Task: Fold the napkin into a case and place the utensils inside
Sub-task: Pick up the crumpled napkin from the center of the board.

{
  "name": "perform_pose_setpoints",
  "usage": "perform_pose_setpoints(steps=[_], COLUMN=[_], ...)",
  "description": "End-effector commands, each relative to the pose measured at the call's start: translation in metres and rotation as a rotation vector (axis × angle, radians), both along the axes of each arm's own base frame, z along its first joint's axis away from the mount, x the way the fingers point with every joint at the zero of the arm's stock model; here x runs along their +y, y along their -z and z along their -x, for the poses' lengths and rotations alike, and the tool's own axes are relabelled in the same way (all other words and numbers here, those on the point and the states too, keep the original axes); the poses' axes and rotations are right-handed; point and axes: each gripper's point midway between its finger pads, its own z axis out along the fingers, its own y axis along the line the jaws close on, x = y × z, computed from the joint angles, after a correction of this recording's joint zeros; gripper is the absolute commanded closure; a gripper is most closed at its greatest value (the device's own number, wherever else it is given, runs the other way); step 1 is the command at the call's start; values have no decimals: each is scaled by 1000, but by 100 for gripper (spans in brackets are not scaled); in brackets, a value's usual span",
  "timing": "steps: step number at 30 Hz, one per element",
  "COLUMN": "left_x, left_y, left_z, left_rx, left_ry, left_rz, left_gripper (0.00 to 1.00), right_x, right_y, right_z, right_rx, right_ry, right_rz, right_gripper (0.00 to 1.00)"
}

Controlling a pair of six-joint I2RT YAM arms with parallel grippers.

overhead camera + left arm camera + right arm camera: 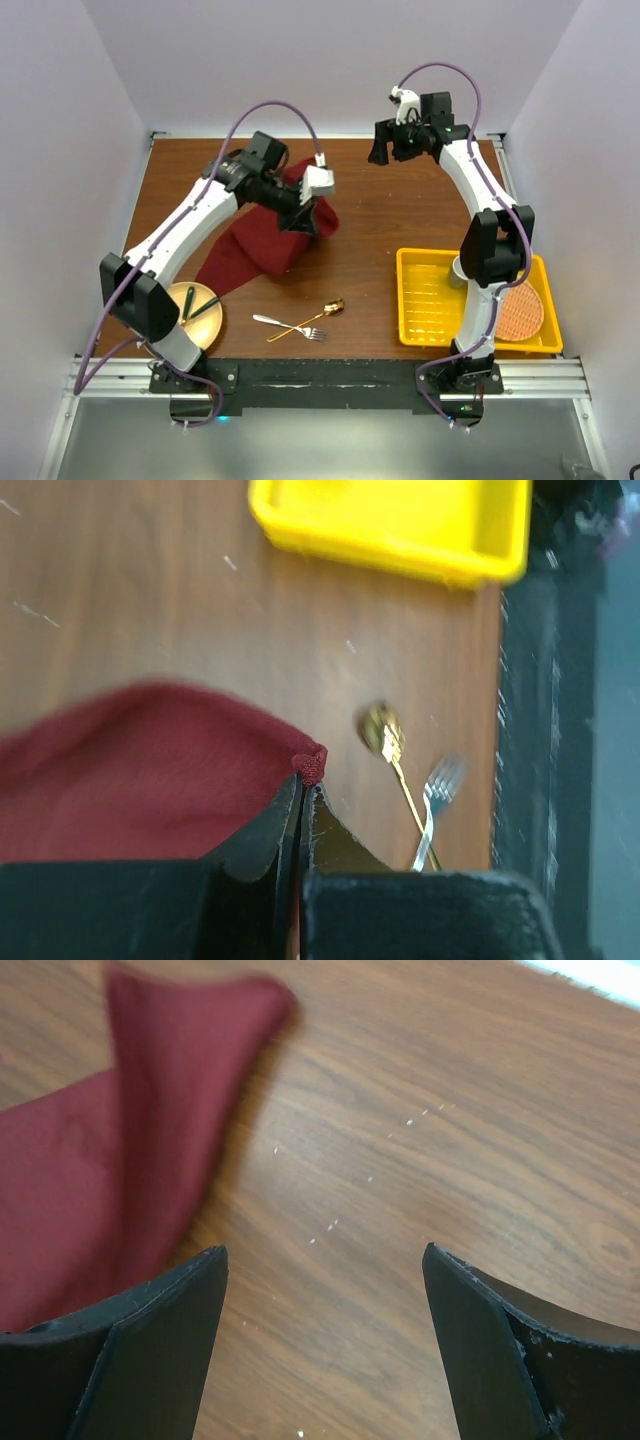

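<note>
The maroon napkin [262, 250] lies crumpled on the wooden table, one end lifted. My left gripper [302, 222] is shut on a corner of it; in the left wrist view the cloth's corner pokes out between the closed tips of this gripper [303, 785], and the rest of the napkin [140, 770] hangs to the left. The gold spoon [333, 307] and silver fork [285, 325] lie crossed near the front edge, also seen as spoon [383, 730] and fork [440, 783]. My right gripper [385, 150] hovers open at the far middle, its jaws [325, 1255] empty over bare wood, with the napkin [90, 1180] to its left.
A yellow tray [430, 300] sits at the front right with a grey cup [458, 270] in it and a round orange woven mat [521, 312] on its right side. A wooden plate [205, 325] with green-handled cutlery [188, 303] is at the front left. The tray's edge [400, 530] shows in the left wrist view.
</note>
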Motion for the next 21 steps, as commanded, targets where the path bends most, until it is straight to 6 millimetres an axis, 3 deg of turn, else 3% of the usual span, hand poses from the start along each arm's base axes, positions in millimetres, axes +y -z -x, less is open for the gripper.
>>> perform_pose_setpoints(steps=[1,2,3,5,6,8,9,10,12,13,16,21], left_x=[69,83,112,140,164,182,202,208,215,214,211,207], left_y=[-9,-12,-12,-2,5,10,18,19,34,38,55,75], left_z=[22,17,0,-10,-23,-46,-54,-63,-62,-57,-46,-37], left_rx=[-24,-19,-36,-21,-11,-47,-16,-43,-26,-8,36,41], left_ry=[-1,-44,-118,-188,-276,-369,-462,-488,-489,-479,-459,-447], left_rz=[-17,-4,-4,-55,-85,-87,-91,-87,-118,-124,-128,-190], left_gripper=[100,100,100,100,100,100,100,100,100,100,100,100], right_x=[8,8,11,19,22,39,44,59,73,88,116,156], right_y=[-13,-6,1,11,14,26,29,41,39,49,45,72], right_z=[20,24,25,28,28,30,30,32,23,23,8,-24], right_rx=[-25,-7,6,28,31,49,43,53,6,11,-39,-91], right_ry=[-96,-105,-117,-143,-154,-192,-213,-246,-269,-292,-314,-326], right_rz=[-6,-8,-13,-21,-23,-14,2,17,53,64,60,64], right_gripper=[17,17,17,17,17,17,17,17,17,17,16,10])
